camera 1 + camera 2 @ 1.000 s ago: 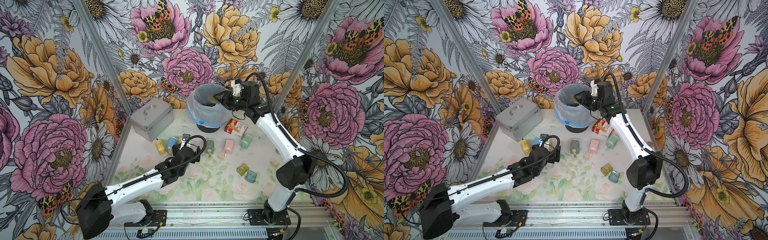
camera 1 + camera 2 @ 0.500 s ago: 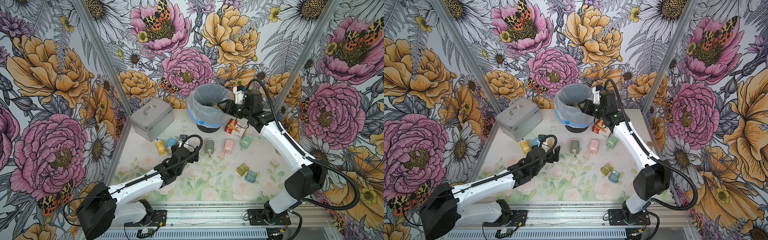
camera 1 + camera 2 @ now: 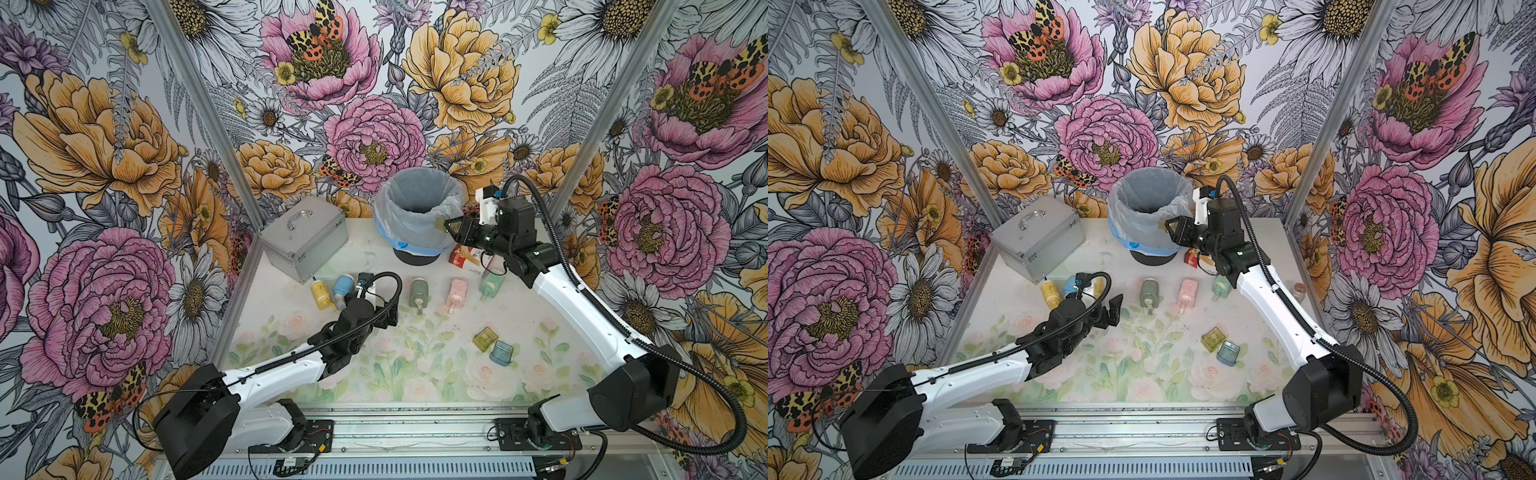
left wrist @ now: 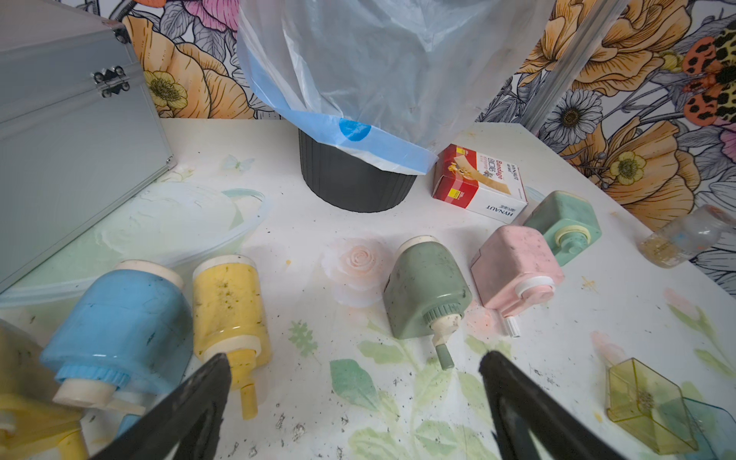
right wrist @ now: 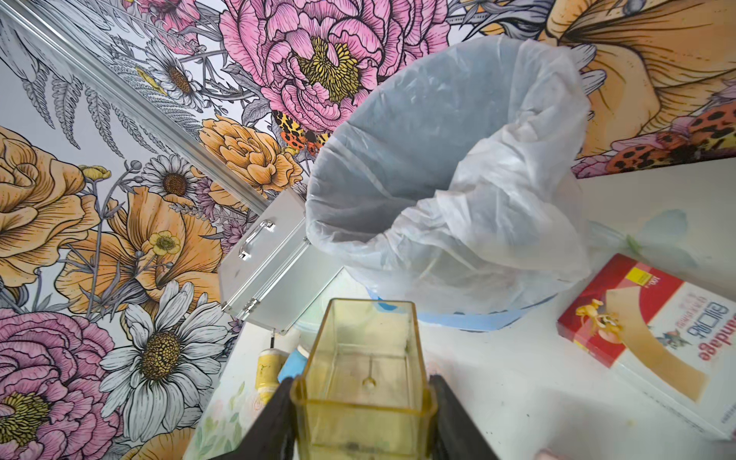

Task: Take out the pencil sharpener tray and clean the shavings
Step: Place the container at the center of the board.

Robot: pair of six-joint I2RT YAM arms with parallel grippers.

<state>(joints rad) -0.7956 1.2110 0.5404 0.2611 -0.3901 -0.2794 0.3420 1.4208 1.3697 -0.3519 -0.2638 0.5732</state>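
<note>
Left claw: released, jaws wide, low over table, arm stretched forward. Blue sharpener and yellow sharpener close on claw's left, green sharpener just ahead. Shavings scattered on open table beneath the claw.

Right claw: raised, clenched on yellow tray. Bin rim just ahead, contact unclear.

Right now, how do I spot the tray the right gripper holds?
Find the lined bin at the back. Beside it the right gripper is shut on a clear yellow tray. Unlike the olive tray and blue tray, it is off the table.
</note>
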